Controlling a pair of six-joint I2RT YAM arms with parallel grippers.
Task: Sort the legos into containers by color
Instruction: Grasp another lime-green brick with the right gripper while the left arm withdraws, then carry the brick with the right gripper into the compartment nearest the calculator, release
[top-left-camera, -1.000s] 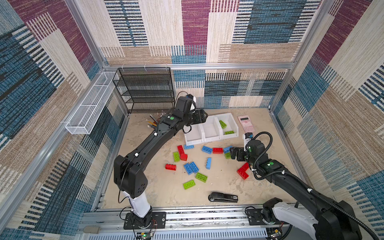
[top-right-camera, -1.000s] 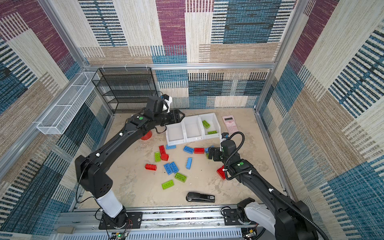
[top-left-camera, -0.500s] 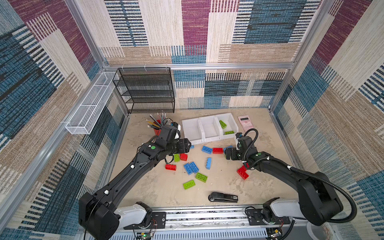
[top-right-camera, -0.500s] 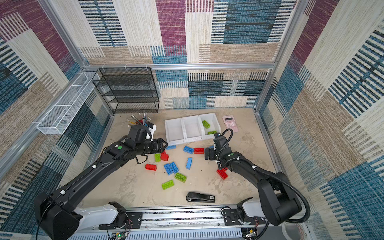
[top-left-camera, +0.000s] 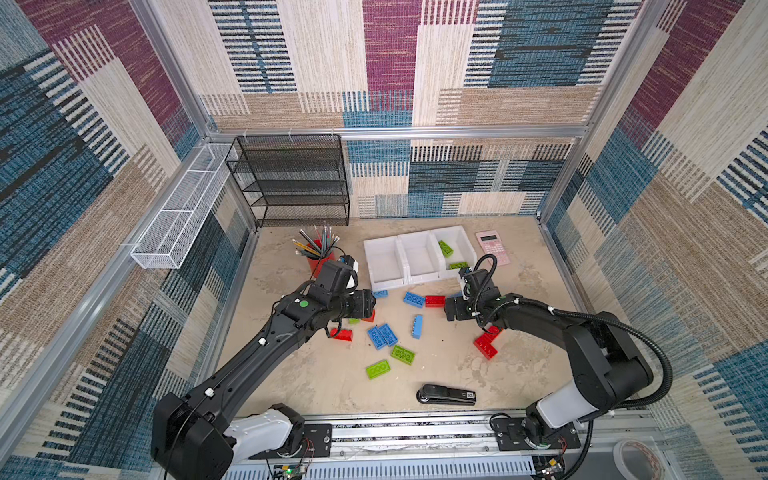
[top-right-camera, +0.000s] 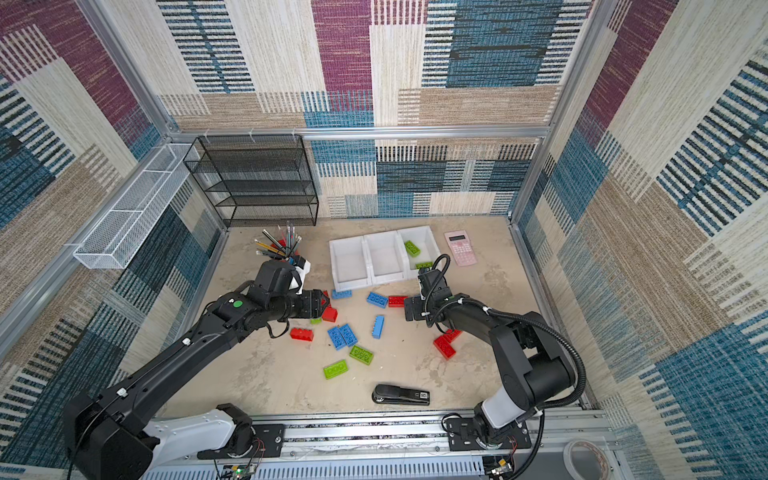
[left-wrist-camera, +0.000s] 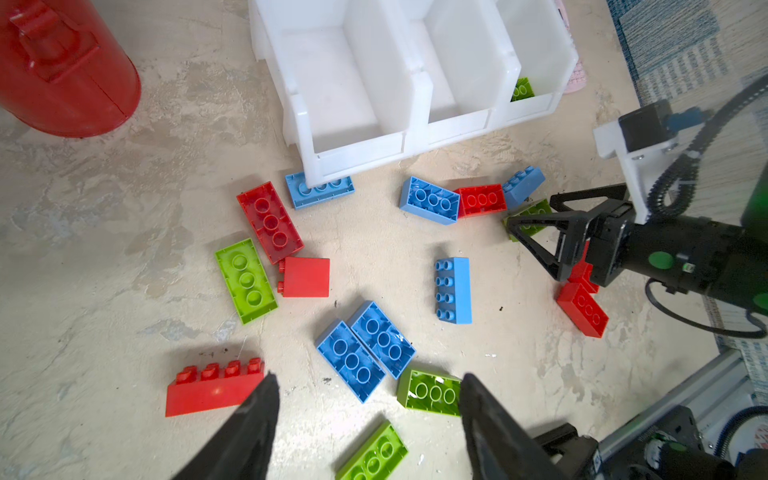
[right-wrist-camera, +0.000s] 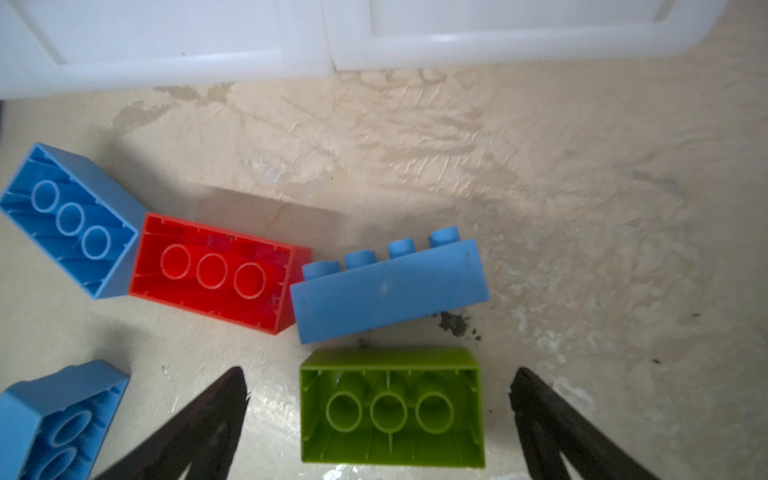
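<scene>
Red, blue and lime legos lie scattered on the floor in front of the three white containers (top-left-camera: 384, 286). The rightmost container holds two green legos (top-left-camera: 445, 248); the other two look empty. My left gripper (top-left-camera: 365, 305) (left-wrist-camera: 368, 378) hovers open over the left of the pile, with nothing between its fingers. A red lego (left-wrist-camera: 214, 390) and a green lego (left-wrist-camera: 432, 392) lie near its tips. My right gripper (top-left-camera: 451, 309) (right-wrist-camera: 379, 372) is open and straddles an upside-down green lego (right-wrist-camera: 392, 409), with a gap on both sides. A blue lego (right-wrist-camera: 388, 286) and a red lego (right-wrist-camera: 216, 272) lie just beyond it.
A red pencil cup (top-left-camera: 318, 262) stands left of the containers and a pink calculator (top-left-camera: 492, 247) lies to their right. A black stapler (top-left-camera: 446, 395) lies near the front edge. A black mesh shelf (top-left-camera: 291, 178) and a white wire tray (top-left-camera: 183, 208) stand at the back left.
My left arm has swung back from above the containers and come down over the left of the pile. My right gripper has shifted slightly left, over the green lego.
</scene>
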